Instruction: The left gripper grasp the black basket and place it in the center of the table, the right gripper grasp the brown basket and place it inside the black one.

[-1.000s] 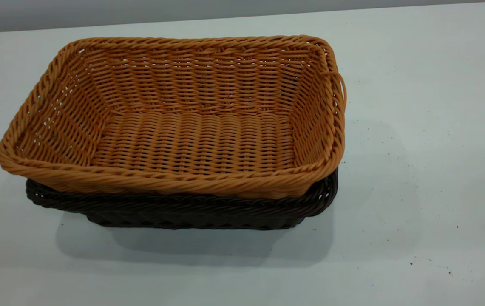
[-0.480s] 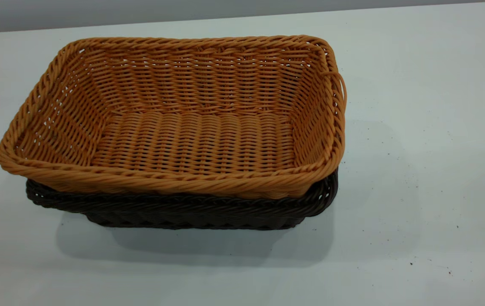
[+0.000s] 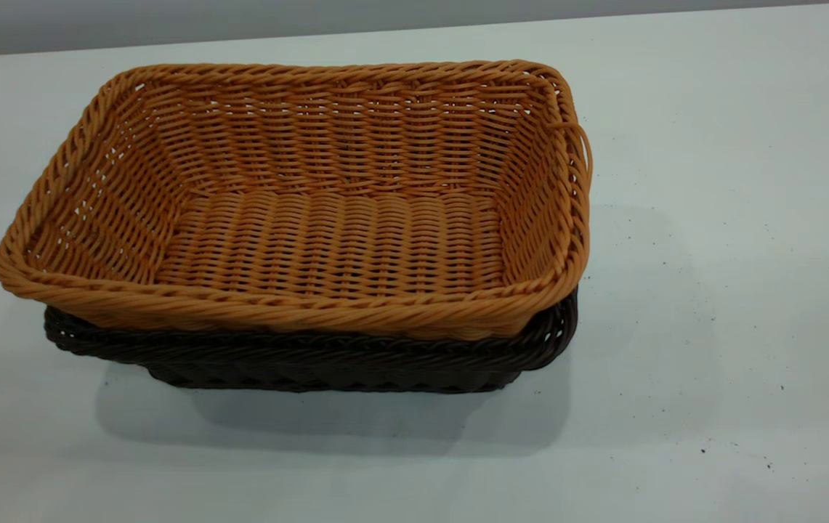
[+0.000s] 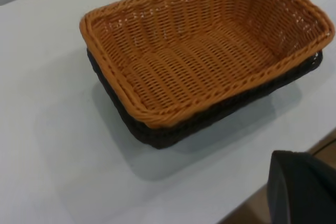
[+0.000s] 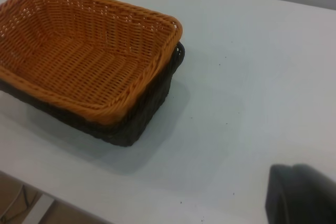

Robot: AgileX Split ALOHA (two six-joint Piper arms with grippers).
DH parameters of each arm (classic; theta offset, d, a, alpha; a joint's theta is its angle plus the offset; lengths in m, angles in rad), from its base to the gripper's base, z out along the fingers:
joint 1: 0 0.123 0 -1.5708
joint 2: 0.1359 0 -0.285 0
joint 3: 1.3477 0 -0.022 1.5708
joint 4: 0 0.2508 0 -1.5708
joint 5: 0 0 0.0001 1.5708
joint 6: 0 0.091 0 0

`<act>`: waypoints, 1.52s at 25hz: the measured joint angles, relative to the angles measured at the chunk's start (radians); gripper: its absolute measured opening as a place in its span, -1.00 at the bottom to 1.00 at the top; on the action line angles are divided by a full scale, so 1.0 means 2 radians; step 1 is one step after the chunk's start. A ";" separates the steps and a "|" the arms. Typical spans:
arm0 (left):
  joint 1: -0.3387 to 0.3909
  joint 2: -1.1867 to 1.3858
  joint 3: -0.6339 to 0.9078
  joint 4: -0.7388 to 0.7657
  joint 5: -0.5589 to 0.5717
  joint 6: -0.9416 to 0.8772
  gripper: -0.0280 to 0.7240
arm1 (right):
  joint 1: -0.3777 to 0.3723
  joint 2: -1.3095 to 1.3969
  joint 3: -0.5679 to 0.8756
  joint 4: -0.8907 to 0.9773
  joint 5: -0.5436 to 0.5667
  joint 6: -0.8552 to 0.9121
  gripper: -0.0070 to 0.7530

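Note:
The brown basket (image 3: pixel 327 240) sits nested inside the black basket (image 3: pixel 312 359) on the white table (image 3: pixel 712 218), left of the middle in the exterior view. Only the black basket's rim and lower wall show beneath it. Both baskets also show in the left wrist view, brown (image 4: pixel 205 61) over black (image 4: pixel 210 121), and in the right wrist view, brown (image 5: pixel 79 61) over black (image 5: pixel 152 103). Neither arm appears in the exterior view. A black part of the left gripper (image 4: pixel 302 187) shows far from the baskets, by the table edge. A black part of the right gripper (image 5: pixel 302 195) hangs above bare table, well away from the baskets.
Small dark specks (image 3: pixel 705 450) lie on the table at the right. The table's edge (image 4: pixel 247 203) shows in the left wrist view, with brown floor beyond it. A grey wall (image 3: pixel 167 22) runs behind the table.

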 joint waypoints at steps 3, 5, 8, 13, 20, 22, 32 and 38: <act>0.000 0.000 0.018 0.000 -0.016 0.000 -0.93 | 0.000 0.000 0.000 0.000 0.000 0.000 -0.98; 0.000 0.000 0.025 0.000 -0.016 0.000 -0.93 | 0.000 0.000 0.000 0.000 0.000 0.000 -0.98; 0.000 0.000 0.030 0.000 -0.026 0.000 -0.93 | 0.000 0.000 0.000 0.000 0.000 0.000 -0.98; 0.000 0.000 0.042 0.008 -0.037 -0.004 -0.93 | 0.000 0.000 0.000 0.000 0.000 0.000 -0.98; 0.000 0.000 0.042 0.013 -0.034 -0.013 -0.93 | 0.000 0.000 0.000 0.000 0.000 0.000 -0.98; 0.000 0.000 0.042 0.013 -0.034 -0.013 -0.93 | 0.000 0.000 0.000 0.000 0.000 0.000 -0.98; 0.121 0.000 0.041 0.009 -0.034 -0.012 -0.93 | -0.006 0.000 0.000 0.000 0.000 0.001 -0.98; 0.222 0.000 0.041 0.010 -0.034 -0.012 -0.93 | -0.051 -0.002 0.000 0.000 0.000 0.001 -0.98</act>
